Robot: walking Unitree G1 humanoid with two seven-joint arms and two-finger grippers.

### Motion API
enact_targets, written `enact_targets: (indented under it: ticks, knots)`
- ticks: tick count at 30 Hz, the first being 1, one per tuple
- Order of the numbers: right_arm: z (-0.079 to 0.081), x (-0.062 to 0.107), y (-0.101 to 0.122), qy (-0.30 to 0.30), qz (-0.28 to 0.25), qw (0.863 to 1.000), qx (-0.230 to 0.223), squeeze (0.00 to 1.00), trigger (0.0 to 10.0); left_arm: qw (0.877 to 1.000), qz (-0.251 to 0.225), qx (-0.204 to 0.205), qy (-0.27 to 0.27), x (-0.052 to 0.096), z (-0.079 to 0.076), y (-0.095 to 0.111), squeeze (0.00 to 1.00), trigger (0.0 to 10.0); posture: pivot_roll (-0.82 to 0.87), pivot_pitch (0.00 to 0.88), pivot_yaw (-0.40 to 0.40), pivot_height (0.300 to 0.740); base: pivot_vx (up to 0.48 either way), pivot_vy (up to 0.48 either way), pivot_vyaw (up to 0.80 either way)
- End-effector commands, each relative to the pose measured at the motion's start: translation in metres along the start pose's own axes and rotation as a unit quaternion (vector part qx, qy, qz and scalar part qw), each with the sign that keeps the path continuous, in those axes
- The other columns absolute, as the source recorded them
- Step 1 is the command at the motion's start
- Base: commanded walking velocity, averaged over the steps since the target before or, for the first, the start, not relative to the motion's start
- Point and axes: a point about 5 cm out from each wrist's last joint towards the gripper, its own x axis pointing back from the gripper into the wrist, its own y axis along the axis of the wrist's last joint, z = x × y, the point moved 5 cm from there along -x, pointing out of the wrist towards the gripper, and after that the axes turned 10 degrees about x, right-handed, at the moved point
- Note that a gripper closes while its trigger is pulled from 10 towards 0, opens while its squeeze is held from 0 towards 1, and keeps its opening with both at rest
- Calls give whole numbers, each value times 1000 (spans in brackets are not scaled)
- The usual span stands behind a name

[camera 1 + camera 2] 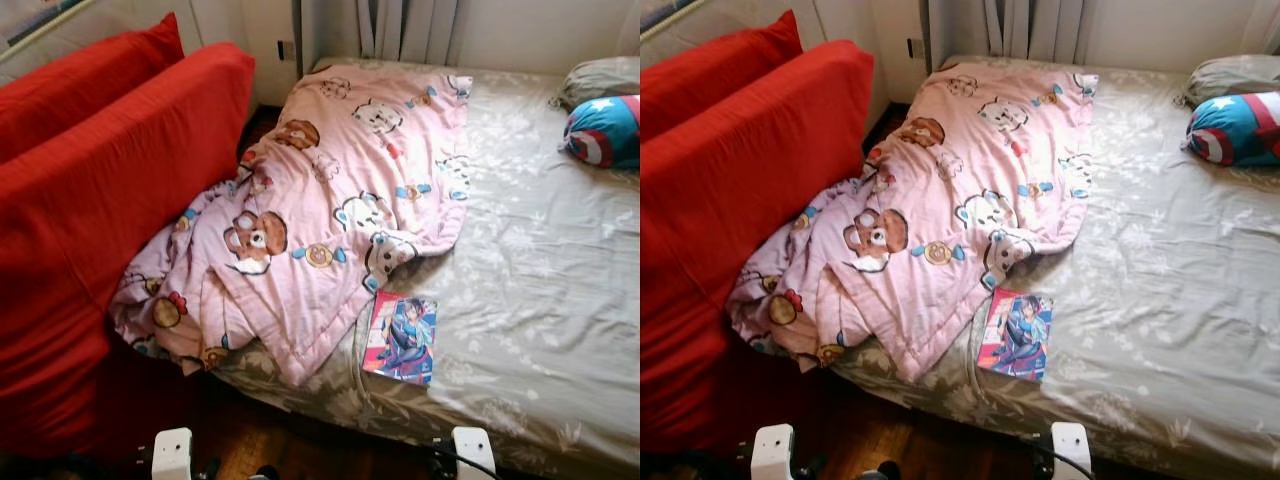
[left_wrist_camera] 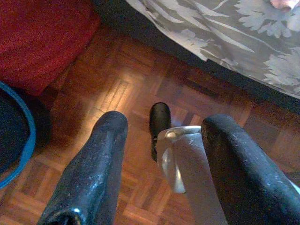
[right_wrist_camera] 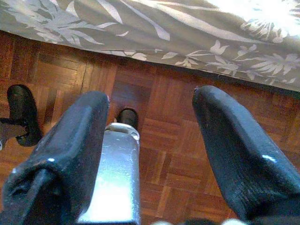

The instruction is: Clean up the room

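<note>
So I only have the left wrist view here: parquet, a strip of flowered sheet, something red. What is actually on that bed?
Observer: A crumpled pink cartoon blanket covers the left side of the bed and spills over its near corner.
Reviewer: Anything small lying there?
Observer: A comic book lies flat by the bed's near edge, just right of the blanket.
Reviewer: And the right hand?
Observer: The right hand hangs open over the parquet beside the bed's edge, holding nothing.
</note>
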Motion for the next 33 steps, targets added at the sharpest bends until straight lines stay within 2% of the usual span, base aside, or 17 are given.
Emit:
enact_targets:
  ticks: [1,6,12,33]
  knots:
    - [3,2,-9,4,12,1000,-1,0,10000,1000,9,6,8,2,4,-7,0,10000,-6,161,-23,740,0,0,0]
    - [2,1,-8,10,12,1000,20,0,10000,1000,9,8,6,2,3,-8,0,10000,-6,161,-30,740,0,0,0]
    - [4,1,-7,12,11,1000,18,0,10000,1000,11,9,6,2,2,-9,0,10000,-8,162,-32,740,0,0,642]
    - [5,0,-2,11,2,1000,11,0,10000,1000,9,-2,0,2,1,-6,0,10000,-5,164,-28,740,211,0,0]
